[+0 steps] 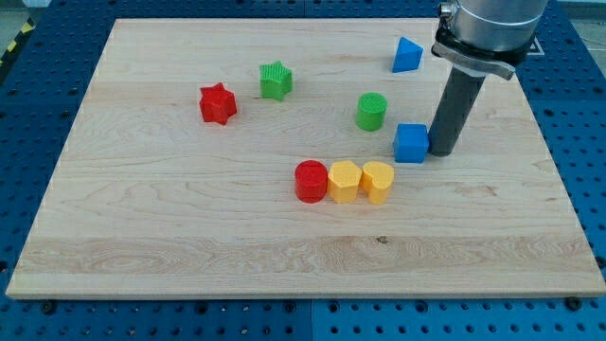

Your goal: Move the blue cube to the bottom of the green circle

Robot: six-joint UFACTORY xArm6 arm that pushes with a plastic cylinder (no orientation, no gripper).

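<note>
A lab bench: wooden board (189, 237) on blue perforated mounting table (587, 114).

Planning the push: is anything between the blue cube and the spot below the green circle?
Nothing visible. My tip sits against the blue cube on the view's right; bare board lies between it and the spot under the green circle.

Blue cube (411, 143), blue triangular block (407, 55). Green circle (371, 111), green star (276, 80) ridged on top. Red star (217, 103), red cylinder (311, 181). Two yellow blocks (344, 181) (377, 182). My tip (442, 150) dark grey. Board (189, 237) pale wood grain; surrounding table (28, 76) blue, dotted with holes.
</note>
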